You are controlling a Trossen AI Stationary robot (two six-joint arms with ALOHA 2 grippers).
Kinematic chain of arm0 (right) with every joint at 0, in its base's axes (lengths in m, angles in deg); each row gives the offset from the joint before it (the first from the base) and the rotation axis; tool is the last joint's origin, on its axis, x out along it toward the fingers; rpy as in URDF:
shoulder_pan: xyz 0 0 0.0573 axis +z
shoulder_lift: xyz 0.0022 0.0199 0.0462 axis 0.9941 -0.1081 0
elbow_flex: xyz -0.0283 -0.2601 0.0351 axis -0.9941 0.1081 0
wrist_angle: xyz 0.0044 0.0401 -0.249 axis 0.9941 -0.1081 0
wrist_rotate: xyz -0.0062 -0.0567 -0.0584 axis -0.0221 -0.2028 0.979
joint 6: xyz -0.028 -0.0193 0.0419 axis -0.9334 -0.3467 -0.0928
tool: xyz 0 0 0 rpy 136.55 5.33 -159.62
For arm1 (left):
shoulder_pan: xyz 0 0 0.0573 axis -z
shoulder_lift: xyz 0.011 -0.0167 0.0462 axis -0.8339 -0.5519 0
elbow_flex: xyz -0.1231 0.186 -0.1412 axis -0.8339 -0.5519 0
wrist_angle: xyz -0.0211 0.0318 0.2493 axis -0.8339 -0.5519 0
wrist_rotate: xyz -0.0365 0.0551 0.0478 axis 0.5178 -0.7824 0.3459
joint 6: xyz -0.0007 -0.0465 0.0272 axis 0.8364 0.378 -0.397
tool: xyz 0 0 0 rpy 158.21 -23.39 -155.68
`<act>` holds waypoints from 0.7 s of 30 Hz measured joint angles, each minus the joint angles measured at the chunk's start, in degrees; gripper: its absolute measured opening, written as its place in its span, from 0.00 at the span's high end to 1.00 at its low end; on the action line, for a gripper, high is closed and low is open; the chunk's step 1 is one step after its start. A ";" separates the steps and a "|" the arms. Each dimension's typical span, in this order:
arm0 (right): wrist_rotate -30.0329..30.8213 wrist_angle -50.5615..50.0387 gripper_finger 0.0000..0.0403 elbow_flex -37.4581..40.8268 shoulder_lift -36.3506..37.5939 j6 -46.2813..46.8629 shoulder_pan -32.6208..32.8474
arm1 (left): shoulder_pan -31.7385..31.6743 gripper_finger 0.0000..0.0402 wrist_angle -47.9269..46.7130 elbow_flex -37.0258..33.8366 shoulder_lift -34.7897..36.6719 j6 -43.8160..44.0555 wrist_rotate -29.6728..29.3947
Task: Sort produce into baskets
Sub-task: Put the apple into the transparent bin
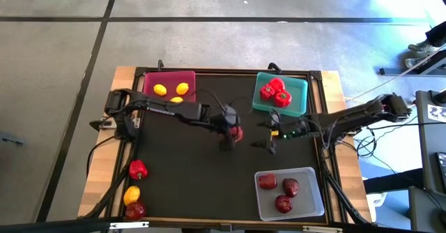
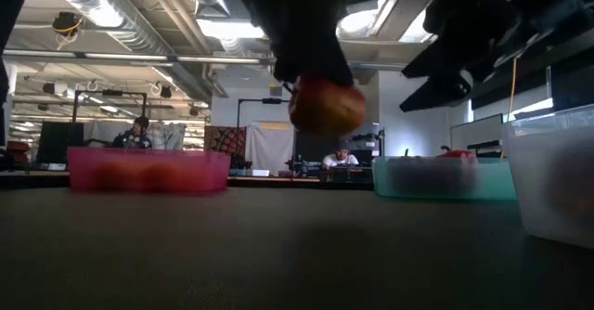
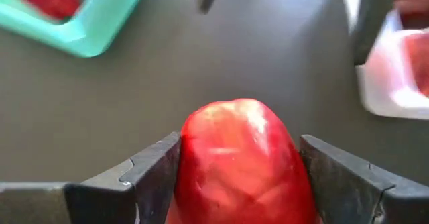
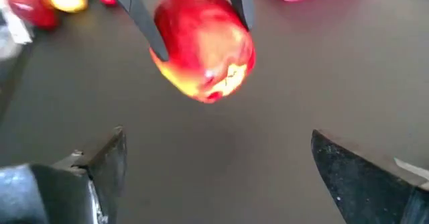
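Note:
My left gripper [image 1: 233,131] is over the middle of the black mat, shut on a red apple [image 3: 241,163] with a yellow patch. The apple also shows in the low view [image 2: 325,106] and the right wrist view [image 4: 204,43]. My right gripper [image 1: 267,139] is just to the right of the apple, open and empty; its fingers stand wide apart [image 4: 214,177]. The pink basket [image 1: 169,79] holds yellow lemons. The teal basket [image 1: 298,93] holds red peppers. The clear basket [image 1: 306,194] holds three dark red apples. My left gripper pinches the apple by its two opposite sides [image 3: 191,163] between its two fingers [image 3: 157,177]. The fingers come from above, pointing down. The apple is lifted clear of the mat, well above it in the low view.
A red pepper [image 1: 138,169], a yellow lemon [image 1: 131,194] and a dark red apple [image 1: 134,210] lie on the black mat at the table's near left. Bare mat lies between the three baskets. People sit in the room behind the table.

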State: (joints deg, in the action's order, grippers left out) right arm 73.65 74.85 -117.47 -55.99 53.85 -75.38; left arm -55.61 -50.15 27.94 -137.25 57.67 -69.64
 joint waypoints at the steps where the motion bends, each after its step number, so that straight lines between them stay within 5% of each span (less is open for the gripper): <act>1: 0.31 2.54 0.05 0.96 0.00 0.40 1.01 | 0.76 0.30 0.57 0.00 0.05 0.12 0.02; 15: 2.58 29.85 0.05 3.19 -9.21 1.68 10.15 | 8.01 0.30 14.15 0.04 2.78 -2.34 0.11; 21: 2.20 33.70 0.07 -0.02 -13.75 1.22 9.98 | 8.96 0.30 16.75 0.04 2.78 -2.89 -0.11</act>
State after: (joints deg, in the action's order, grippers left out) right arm 75.85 108.55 -117.49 -69.73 55.07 -65.40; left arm -46.66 -33.39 27.98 -134.47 54.78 -69.75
